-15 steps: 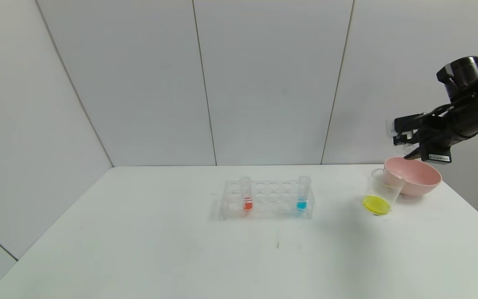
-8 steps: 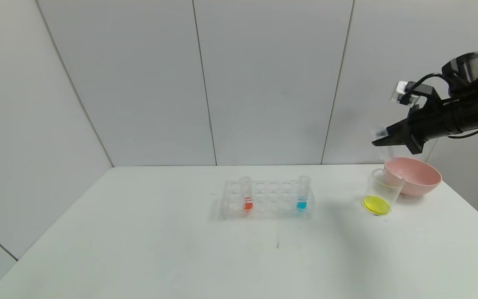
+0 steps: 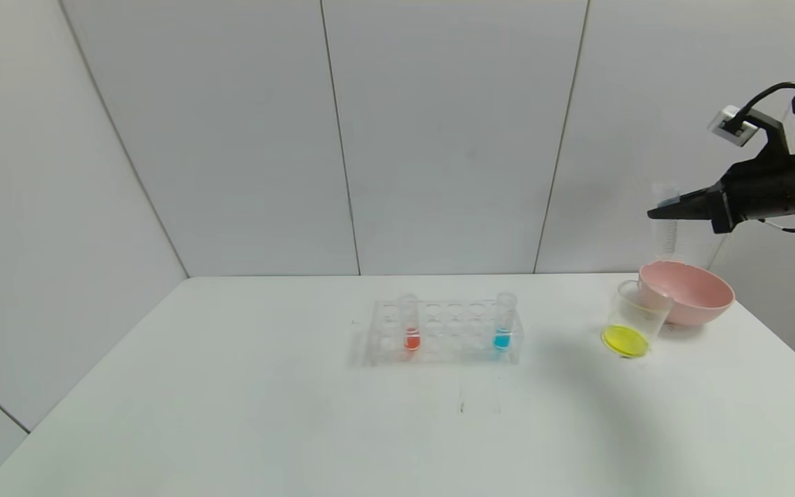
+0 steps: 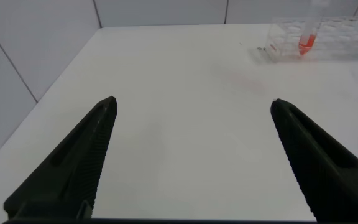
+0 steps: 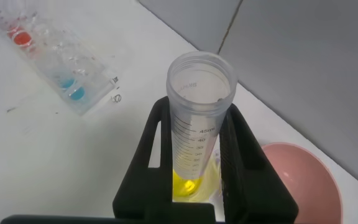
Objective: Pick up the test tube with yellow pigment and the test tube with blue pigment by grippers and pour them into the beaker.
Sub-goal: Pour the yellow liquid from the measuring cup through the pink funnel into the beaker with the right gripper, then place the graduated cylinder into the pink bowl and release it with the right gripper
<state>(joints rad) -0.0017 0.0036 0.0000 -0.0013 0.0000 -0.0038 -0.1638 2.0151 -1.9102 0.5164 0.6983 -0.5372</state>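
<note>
Evidently the yellow pour is done: yellow liquid is seen in the small clear tapered beaker point(image 3: 632, 324), just beside the pink round bowl point(image 3: 691, 293). The slim clear, emptied yellow-pigment tube point(image 5: 199, 118) is held upright, pinched by the right gripper point(image 3: 666, 210), raised higher above the bowl than a second ago. Next, the emptied tube must be put in the pink bowl. The left gripper point(image 4: 191, 130) is parked, jaws spread.

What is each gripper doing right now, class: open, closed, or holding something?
Left gripper: open, holding nothing, low over the table.
Right gripper: closed on the emptied test tube, raised above the pink bowl.
</note>
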